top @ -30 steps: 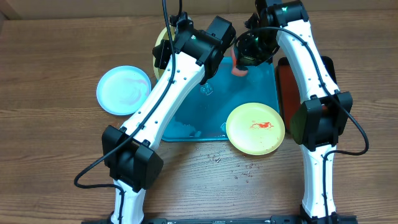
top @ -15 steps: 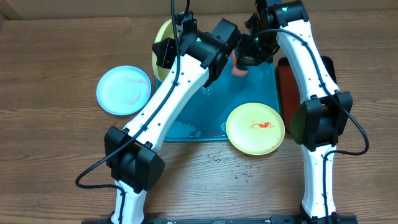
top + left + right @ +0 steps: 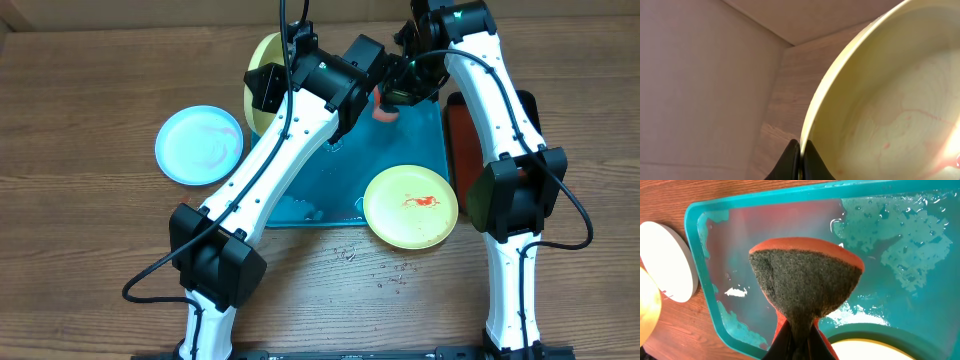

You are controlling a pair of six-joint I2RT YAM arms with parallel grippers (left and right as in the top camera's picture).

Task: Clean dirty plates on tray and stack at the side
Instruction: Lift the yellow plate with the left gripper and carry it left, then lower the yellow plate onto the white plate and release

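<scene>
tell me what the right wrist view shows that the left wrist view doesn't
Only the right wrist view: the right gripper shut on an orange sponge, scouring side toward the camera, above the wet teal tray, with a pale plate on the wooden table beyond the tray's rim.
Only the left wrist view: the left gripper pinching the rim of a yellow-green plate with faint pink smears, and a plain beige surface behind.
Both: the wooden table, and a shut gripper holding something.

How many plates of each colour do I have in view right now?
Yellow-green plates: 2, one lying flat, one clamped on edge in the left gripper
Blue-white plate: 1
Total: 3
</scene>
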